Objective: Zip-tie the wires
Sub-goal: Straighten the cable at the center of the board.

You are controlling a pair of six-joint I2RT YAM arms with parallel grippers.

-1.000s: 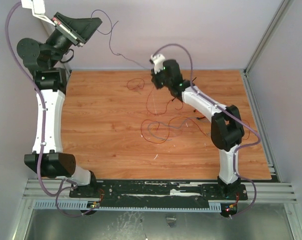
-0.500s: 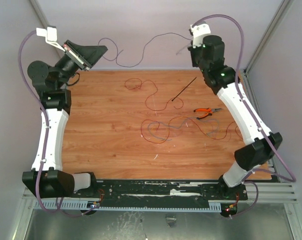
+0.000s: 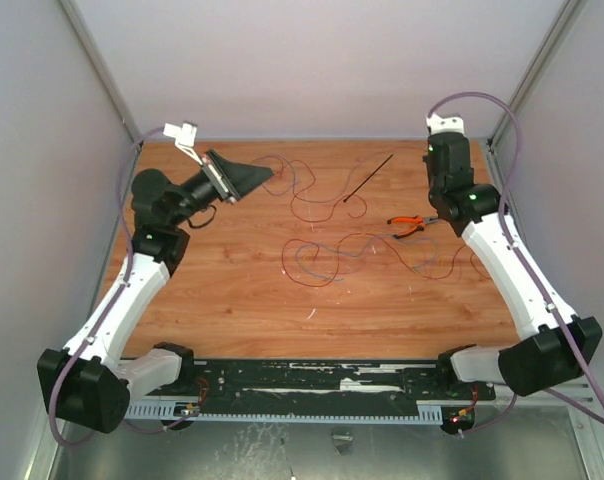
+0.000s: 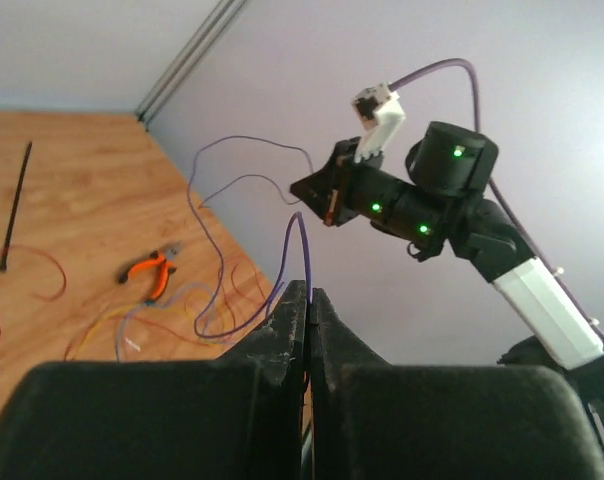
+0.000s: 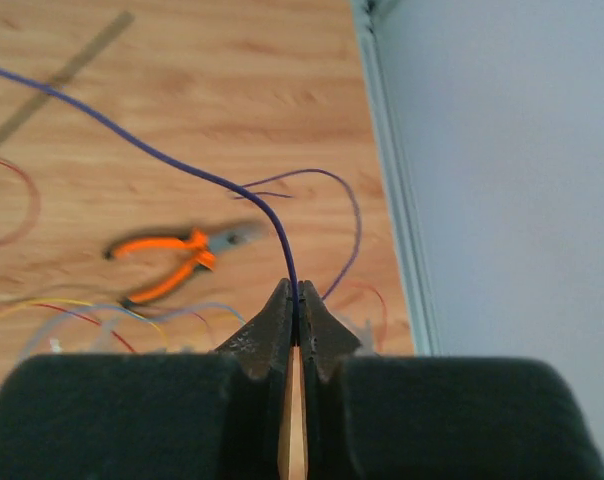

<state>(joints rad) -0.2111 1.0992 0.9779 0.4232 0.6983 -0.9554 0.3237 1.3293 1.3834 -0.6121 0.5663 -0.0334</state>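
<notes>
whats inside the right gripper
A thin purple wire is pinched in the shut right gripper and arches out over the wooden table. How far the wire runs down inside is hidden between the black fingers.

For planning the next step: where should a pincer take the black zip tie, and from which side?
Take the zip tie at its middle, straight down from above, closing across its width. It lies flat and straight on the table, and a red wire lies by its near end.
</notes>
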